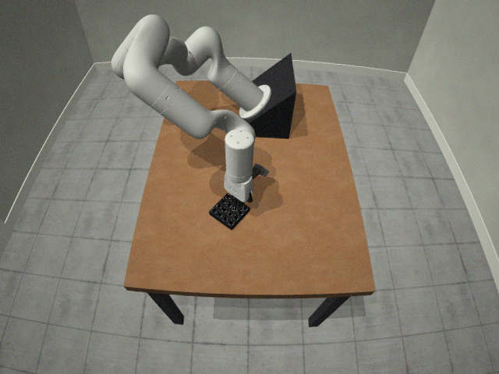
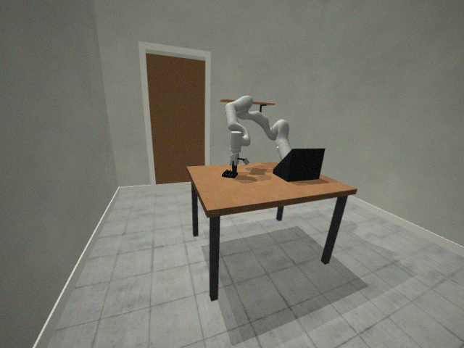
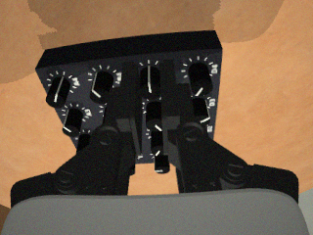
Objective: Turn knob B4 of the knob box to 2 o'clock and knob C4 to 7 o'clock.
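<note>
The black knob box point(image 1: 227, 211) stands on the wooden table, left of its middle; it also shows in the exterior view point(image 2: 228, 174) and fills the wrist view point(image 3: 131, 81). Its knobs are black with white lines. My gripper point(image 1: 246, 198) points straight down over the box's far right edge. In the wrist view the two fingers stand close on either side of one knob point(image 3: 158, 159) in the third column from the left, near the camera, and are shut on it. I cannot read its name. The fingers hide the knobs beside it.
A black wedge-shaped block point(image 1: 277, 104) holding the arm's base stands at the table's far side, also in the exterior view point(image 2: 301, 164). A brown door point(image 2: 175, 116) and a small wall shelf point(image 2: 247, 101) are behind the table.
</note>
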